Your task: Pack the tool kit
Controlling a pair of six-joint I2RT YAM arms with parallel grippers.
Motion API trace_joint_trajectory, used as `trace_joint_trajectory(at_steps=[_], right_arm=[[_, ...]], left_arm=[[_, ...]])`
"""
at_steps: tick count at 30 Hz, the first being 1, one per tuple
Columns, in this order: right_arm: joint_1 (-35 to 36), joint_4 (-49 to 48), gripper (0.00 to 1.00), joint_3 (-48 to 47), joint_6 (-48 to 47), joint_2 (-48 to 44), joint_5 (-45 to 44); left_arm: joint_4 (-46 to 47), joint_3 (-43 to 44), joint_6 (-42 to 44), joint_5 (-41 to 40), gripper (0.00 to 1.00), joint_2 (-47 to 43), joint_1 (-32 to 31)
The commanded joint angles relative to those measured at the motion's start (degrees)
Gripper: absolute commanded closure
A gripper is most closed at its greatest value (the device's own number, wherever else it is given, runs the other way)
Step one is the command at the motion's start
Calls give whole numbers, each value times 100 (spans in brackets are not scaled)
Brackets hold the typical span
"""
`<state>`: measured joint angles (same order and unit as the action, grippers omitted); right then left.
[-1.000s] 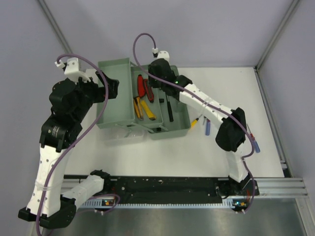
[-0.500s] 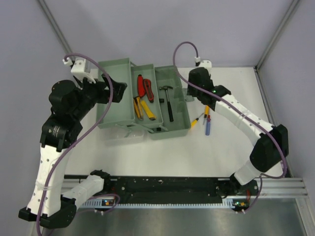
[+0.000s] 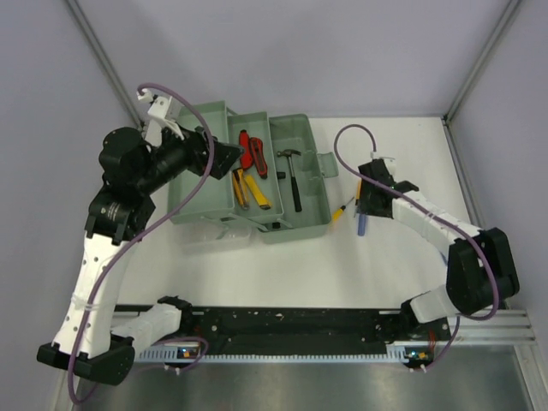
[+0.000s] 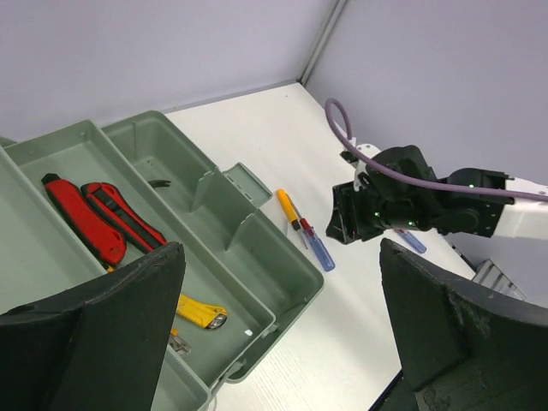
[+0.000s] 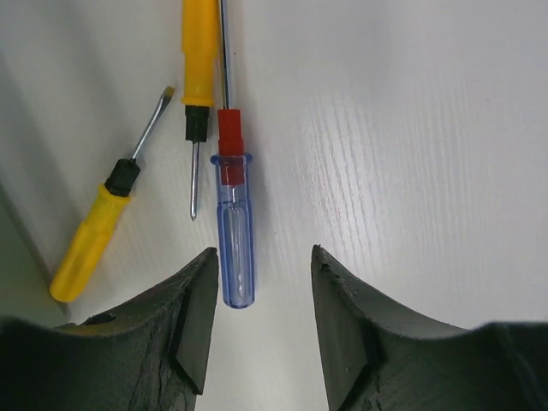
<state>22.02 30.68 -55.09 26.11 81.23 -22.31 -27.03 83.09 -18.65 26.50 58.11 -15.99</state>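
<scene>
The grey-green toolbox (image 3: 298,229) stands open on the white worktop (image 3: 282,274), left of centre, with its back edge close to the rear wall. Bare worktop runs in front of it and several screwdrivers lie to its right, one of them near the framed right edge. The left end effector (image 3: 224,158) hangs over the box's left trays, fingers spread as wide as they go, holding nothing. From above, the red-handled tools (image 3: 248,152), the yellow-handled tools (image 3: 250,190) and the black hammer (image 3: 294,178) lie in the trays. The right end effector (image 5: 261,257) is low over the worktop just right of the box. It is half spread, with a finger on either side of the blue screwdriver (image 5: 235,257), not pinching it. In the top view the arm covers part of this cluster. The right wrist view sets it apart: a slanted yellow screwdriver (image 5: 86,248) near the box wall, and a second yellow screwdriver (image 5: 199,51) whose tip lies just beside the blue handle's red collar.
</scene>
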Motion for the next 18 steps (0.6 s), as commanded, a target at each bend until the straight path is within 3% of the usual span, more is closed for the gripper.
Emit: trace_joint_trajectory(at_steps=[1, 10, 14, 18], right_arm=[[-303, -272, 54, 51, 105, 462, 612], [-409, -888, 60, 148, -45, 1175, 1202], [-427, -879, 79, 148, 140, 1351, 1062], [-435, -870, 92, 130, 307, 1203, 965]], left_arm=[[575, 32, -182, 259, 2, 87, -1], [594, 6, -235, 321, 2, 122, -1], [216, 154, -130, -126, 2, 227, 8], [-302, 418, -121, -610, 2, 508, 8]])
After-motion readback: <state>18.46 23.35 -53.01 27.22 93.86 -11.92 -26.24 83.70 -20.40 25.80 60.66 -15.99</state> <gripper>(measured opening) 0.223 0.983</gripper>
